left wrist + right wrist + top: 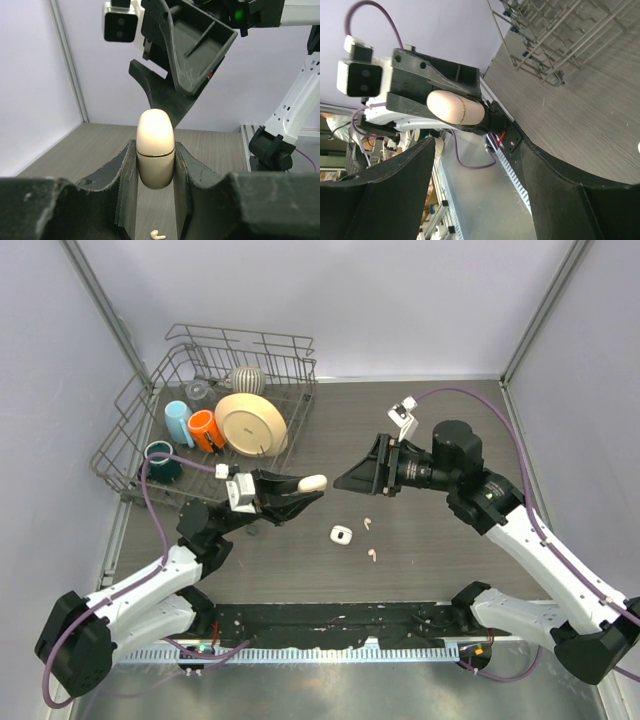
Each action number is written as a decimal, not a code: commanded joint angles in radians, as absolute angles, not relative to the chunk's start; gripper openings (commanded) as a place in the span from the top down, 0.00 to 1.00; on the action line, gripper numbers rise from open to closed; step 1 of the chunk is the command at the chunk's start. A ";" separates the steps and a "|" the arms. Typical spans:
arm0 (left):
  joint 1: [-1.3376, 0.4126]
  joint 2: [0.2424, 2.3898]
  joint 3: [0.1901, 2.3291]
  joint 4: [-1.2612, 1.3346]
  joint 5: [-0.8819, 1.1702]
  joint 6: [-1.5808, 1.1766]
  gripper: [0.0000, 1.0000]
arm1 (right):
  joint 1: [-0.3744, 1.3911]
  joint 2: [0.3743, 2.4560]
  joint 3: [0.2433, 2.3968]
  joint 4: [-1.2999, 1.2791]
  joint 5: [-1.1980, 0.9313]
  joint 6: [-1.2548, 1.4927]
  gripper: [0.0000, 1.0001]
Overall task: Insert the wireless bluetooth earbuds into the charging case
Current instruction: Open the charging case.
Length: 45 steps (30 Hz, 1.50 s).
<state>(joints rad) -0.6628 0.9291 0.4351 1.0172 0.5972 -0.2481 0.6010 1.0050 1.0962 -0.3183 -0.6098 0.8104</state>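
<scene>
1. Okay, far left, behind the left gripper [305, 488]: a wire rack [140, 405], out of play.
2. The left gripper is clamped on the case [155, 150], up off the table [300, 570]. It pinches the lower half. The rounded lid end pokes out past the fingers [125, 172], seam line showing, lid closed.
3. That case looks like a hard, glossy, light pebble, and slippery, I'd say. A grip across its flanks below the seam suits it and leaves the lid free to be flipped.
4. Facing it, just beyond the case's tip, the right gripper [345, 482] has its jaws spread wide with nothing in them, lined up on the lid end.
5. Down on the table, below the gap between the two grippers, sits a small white piece [341, 535] I can't identify. Just right of it lie two earbuds [367, 523] [372, 554], apart from each other.
6. Those earbuds look tiny, stiff, featherweight and smooth, likely to skitter or flick out of such broad fingers. Best bet is a gentle pinch across the bulb, leaving the stem free to drop into its socket.
</scene>
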 commanded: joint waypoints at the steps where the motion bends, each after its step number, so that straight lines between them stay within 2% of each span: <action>1: -0.666 0.933 0.474 1.039 0.618 -0.222 1.00 | 0.644 1.032 1.144 -0.356 -0.569 0.756 0.26; 11: -0.666 0.945 0.491 1.028 0.655 -0.233 1.00 | 0.658 1.071 1.109 -0.292 -0.514 0.788 0.26; 30: -0.666 0.943 0.483 1.049 0.744 -0.279 1.00 | 0.658 1.092 0.957 0.023 -0.456 1.066 0.27; 45: -0.666 0.927 0.446 1.063 0.700 -0.278 1.00 | 0.658 1.078 0.945 0.087 -0.451 1.103 0.27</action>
